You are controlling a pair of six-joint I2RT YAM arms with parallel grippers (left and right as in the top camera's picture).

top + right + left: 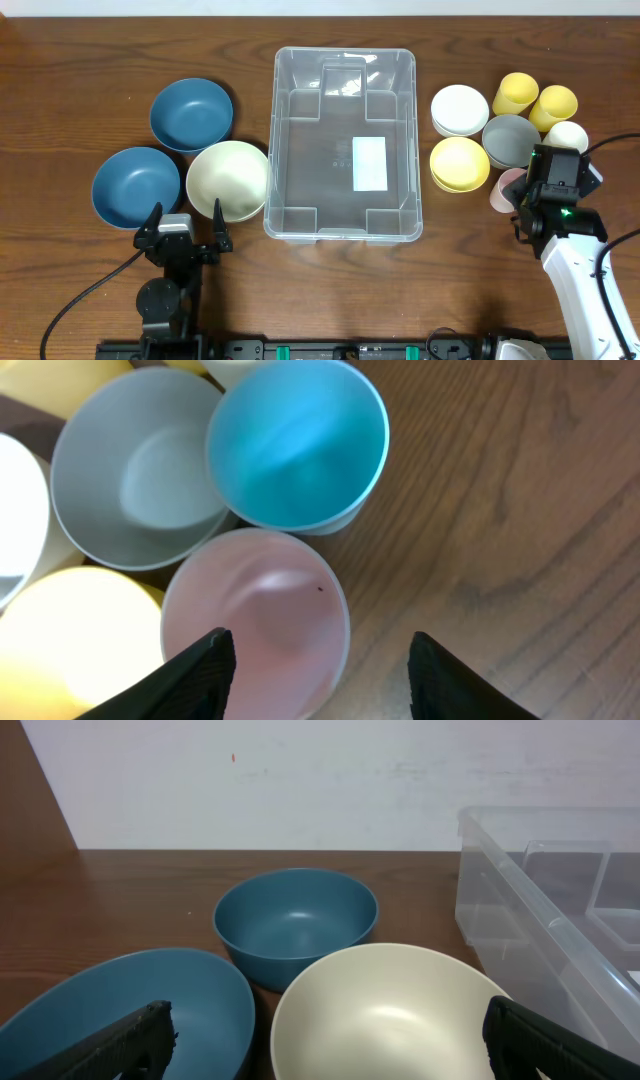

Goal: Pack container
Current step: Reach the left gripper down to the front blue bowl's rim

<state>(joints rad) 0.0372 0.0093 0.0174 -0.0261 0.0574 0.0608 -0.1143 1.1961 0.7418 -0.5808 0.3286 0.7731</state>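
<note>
The clear plastic container (344, 140) sits mid-table, empty, with a white label on its base; its corner shows in the left wrist view (560, 910). My left gripper (186, 232) is open just in front of the cream bowl (228, 180), which lies between its fingers in the left wrist view (390, 1015). My right gripper (545, 195) is open above the pink cup (255, 622), whose right rim lies between its fingers (320, 660). A blue cup (297, 440) and grey bowl (140, 465) lie just beyond the pink cup.
Two blue bowls (191, 113) (136, 186) sit left of the container. On the right are a white bowl (460, 110), a yellow bowl (459, 163), two yellow cups (516, 94) (553, 105) and a white cup (567, 135).
</note>
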